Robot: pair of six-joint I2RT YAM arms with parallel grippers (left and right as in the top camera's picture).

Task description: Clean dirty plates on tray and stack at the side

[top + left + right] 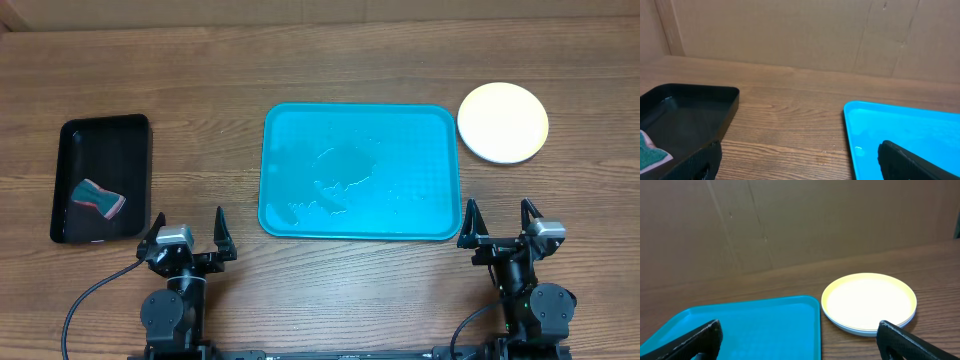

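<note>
Left gripper [189, 222] and right gripper [497, 215] gape empty; round plates [503, 122] stacked beside glossy rectangular tray [425, 135].

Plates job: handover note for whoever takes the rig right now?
Left gripper open, empty, at the front of the table; right gripper likewise.
Plates stacked on the table right of the tray, yellow-green on top.
Tray holds no plates, only a water film. Sponge lies in the black tray, left.
Done: apparently cleaning and stacking. Left: likely nothing; check the stack's count.
</note>
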